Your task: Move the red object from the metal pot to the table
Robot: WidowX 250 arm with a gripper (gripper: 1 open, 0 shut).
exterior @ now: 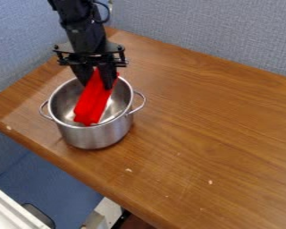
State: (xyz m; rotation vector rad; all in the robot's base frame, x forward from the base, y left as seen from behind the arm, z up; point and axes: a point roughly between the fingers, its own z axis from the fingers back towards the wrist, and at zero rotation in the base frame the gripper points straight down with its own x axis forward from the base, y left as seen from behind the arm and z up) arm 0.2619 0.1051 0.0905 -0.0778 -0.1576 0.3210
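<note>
A shiny metal pot (96, 130) with loop side handles stands on the left part of the brown wood table (206, 116). The red object (93, 98), a long bright red piece, leans tilted inside the pot with its lower end in the bowl. My black gripper (97, 72) comes down from above over the pot's far rim and is shut on the red object's upper end.
A grey-blue wall rises behind the table. The table's left corner and front edge lie close to the pot, with floor below. A few pale specks dot the wood at the front right.
</note>
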